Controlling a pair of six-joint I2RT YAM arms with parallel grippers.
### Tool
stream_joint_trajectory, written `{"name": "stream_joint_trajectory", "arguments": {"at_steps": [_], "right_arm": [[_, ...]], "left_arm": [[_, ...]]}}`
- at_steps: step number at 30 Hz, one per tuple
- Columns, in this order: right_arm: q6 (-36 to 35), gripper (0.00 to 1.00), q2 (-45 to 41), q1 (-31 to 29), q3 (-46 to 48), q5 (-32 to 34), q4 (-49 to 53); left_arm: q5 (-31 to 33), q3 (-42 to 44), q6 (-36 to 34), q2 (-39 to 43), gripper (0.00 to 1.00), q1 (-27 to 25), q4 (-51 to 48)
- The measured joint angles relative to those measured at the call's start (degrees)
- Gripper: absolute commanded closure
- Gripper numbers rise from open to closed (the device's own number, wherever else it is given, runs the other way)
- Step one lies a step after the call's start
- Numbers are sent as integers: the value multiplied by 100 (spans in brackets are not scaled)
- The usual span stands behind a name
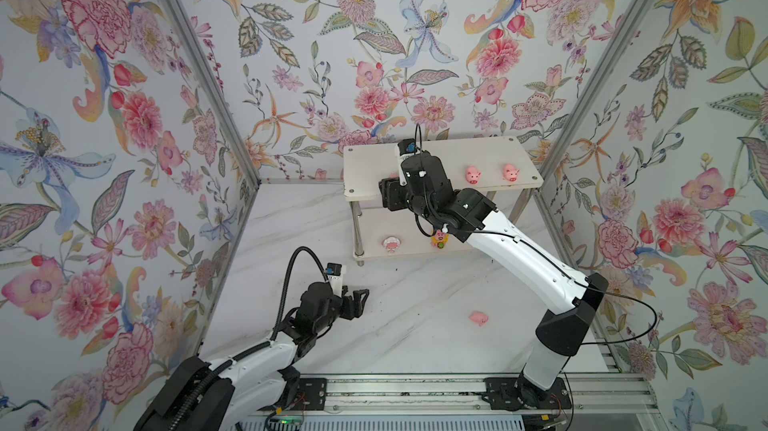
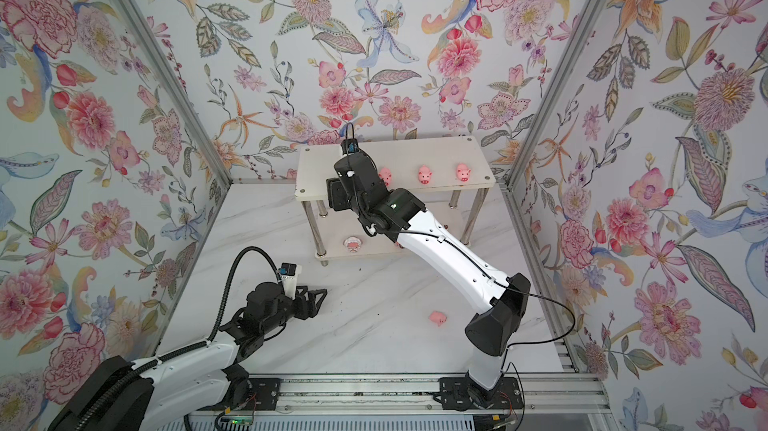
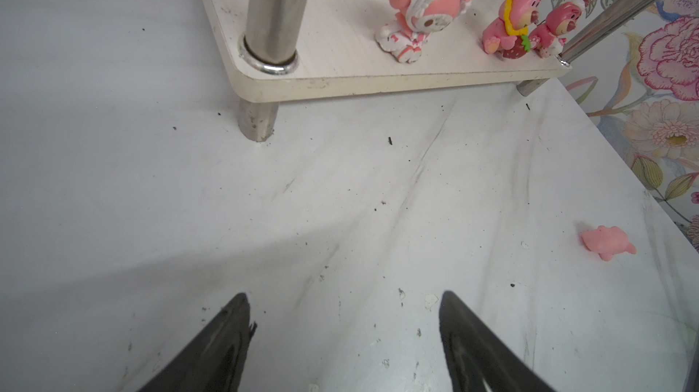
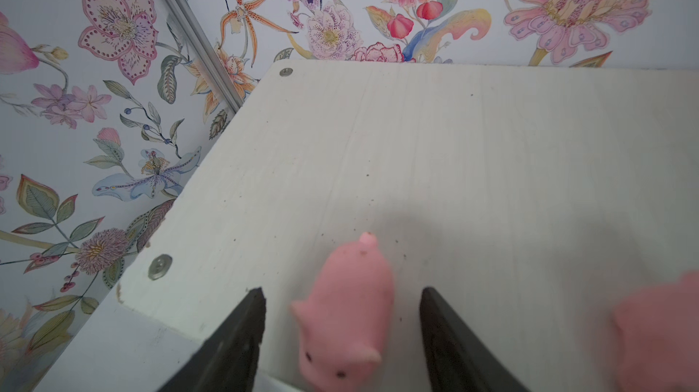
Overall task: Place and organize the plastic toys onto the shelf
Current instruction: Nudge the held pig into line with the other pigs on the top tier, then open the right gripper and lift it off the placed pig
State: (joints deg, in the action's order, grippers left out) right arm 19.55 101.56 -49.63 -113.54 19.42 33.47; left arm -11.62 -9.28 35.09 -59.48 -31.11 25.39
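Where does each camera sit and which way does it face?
Top views: high at the front, looking down toward the shelf; left arm, right arm show.
Left wrist: low over the table, facing the lower board; left gripper shows.
Right wrist: above the top board, over a pig; right gripper shows.
Shared by top and left wrist: the loose pig.

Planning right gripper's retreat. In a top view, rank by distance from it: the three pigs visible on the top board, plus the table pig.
1. left pig, beside the right gripper.
2. middle pig, next along the board.
3. right pig, board's right end.
4. table pig, on the tabletop in front.
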Motion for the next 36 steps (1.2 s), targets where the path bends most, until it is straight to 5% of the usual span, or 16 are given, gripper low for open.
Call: {"name": "stream_joint_trajectory", "arguments": {"at_steps": [10,20,29,36], "right_arm": [[63,57,42,59,-2,-42,-72],[7,61,136,59,-79,166,-131],[-48,60,136,90,-79,267,-120],[-66,42,164,92,-87,223,-142]], "left_arm": [[-2,0,2,0,19,0,0],[-15,0,2,-83,19,11,2],[-20,0,2,-96,19,37,4],[-20,0,2,-107,19,37,24]]}}
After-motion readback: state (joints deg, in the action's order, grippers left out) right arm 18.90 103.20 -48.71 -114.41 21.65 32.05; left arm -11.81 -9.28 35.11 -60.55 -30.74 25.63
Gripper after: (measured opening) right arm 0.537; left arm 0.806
